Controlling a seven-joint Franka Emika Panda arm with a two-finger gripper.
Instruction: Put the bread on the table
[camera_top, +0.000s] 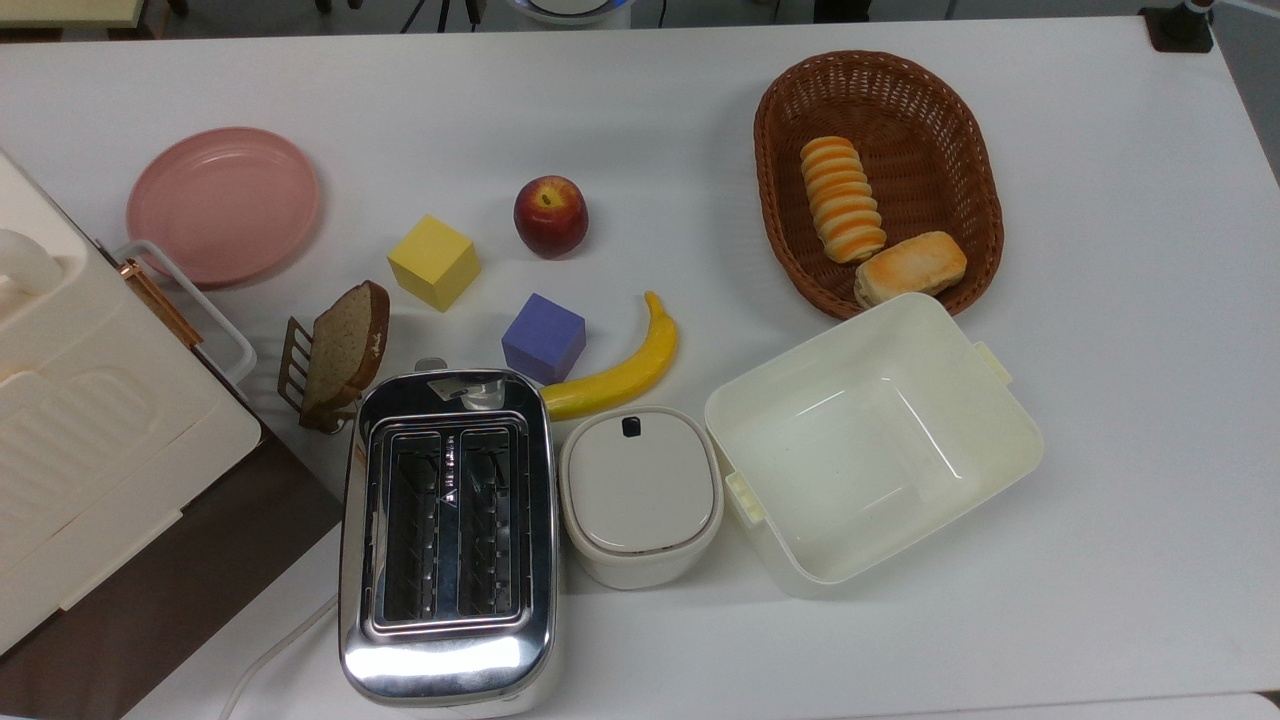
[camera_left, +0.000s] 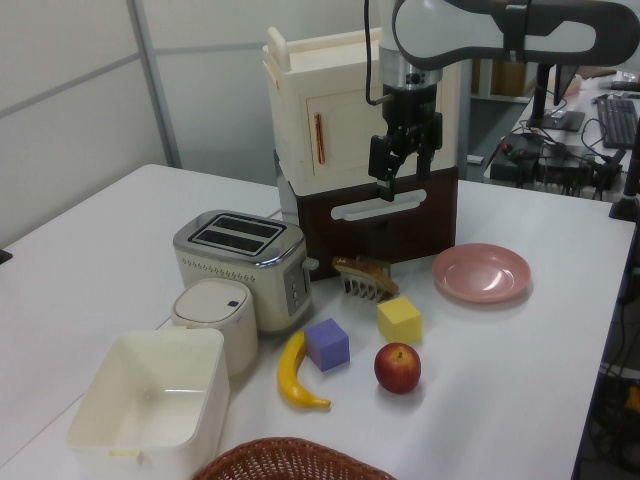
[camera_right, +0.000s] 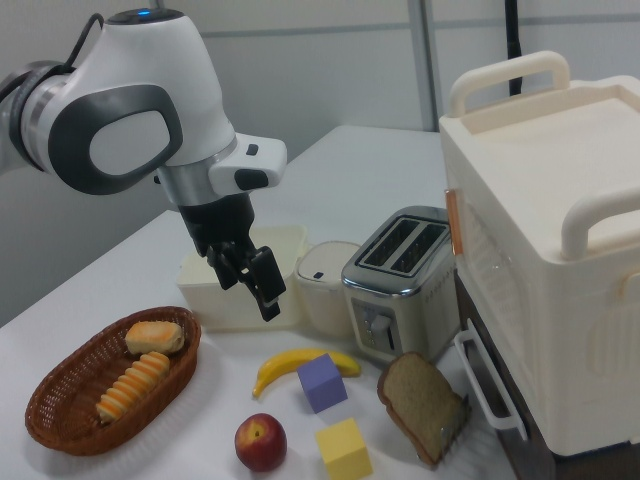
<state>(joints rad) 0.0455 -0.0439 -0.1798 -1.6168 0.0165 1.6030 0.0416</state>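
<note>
Jaws stood fully open with nothing between them. Gripper (camera_right: 262, 285) hung in the air at centre left of the right view, before the cream tub (camera_right: 240, 275), and at upper centre of the left view (camera_left: 402, 165), before the cream cabinet (camera_left: 330, 120). No readable writing or brand found anywhere.

Bread (camera_top: 842, 198) lay inside the wicker basket (camera_top: 935, 110) at upper right of the top view, just beside the golden bun (camera_top: 910, 267); seen again at lower left of the right view (camera_right: 130, 387). Table (camera_top: 1130, 400) spread white under all.

Crowded mid-frame in the top view: toaster (camera_top: 447, 535), lidded canister (camera_top: 640, 493), banana (camera_top: 620, 368), purple cube (camera_top: 543, 338), yellow cube (camera_top: 434, 261), apple (camera_top: 550, 215), toast slice (camera_top: 345, 345) in its rack, pink plate (camera_top: 222, 203) at upper left.
</note>
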